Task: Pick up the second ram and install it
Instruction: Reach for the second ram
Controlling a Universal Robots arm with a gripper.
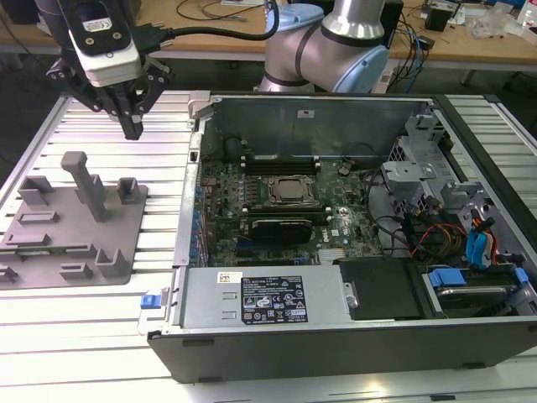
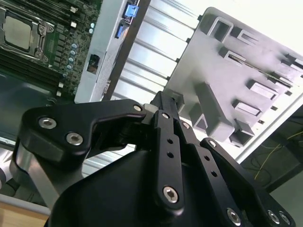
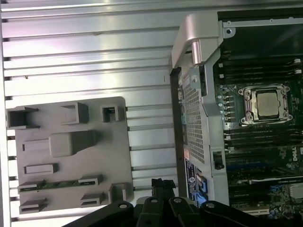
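Over the table (image 1: 101,323) between fixture (image 1: 63,231) and case (image 1: 336,357), gripper (image 1: 132,128) hangs pinched closed, empty; ram (image 3: 52,184) lies in a fixture slot, untouched; pickup and install both left.

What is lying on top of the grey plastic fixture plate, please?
A slim dark-green memory stick lies in a slot of the grey plastic fixture plate. Its underside is hidden by the slot.

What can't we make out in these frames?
First wrist view: second ram is just a green sliver in the fixture plate; chips too small.
Exterior view: memory slots too small to tell which are filled.
Second wrist view: hand covers part of the fixture plate.
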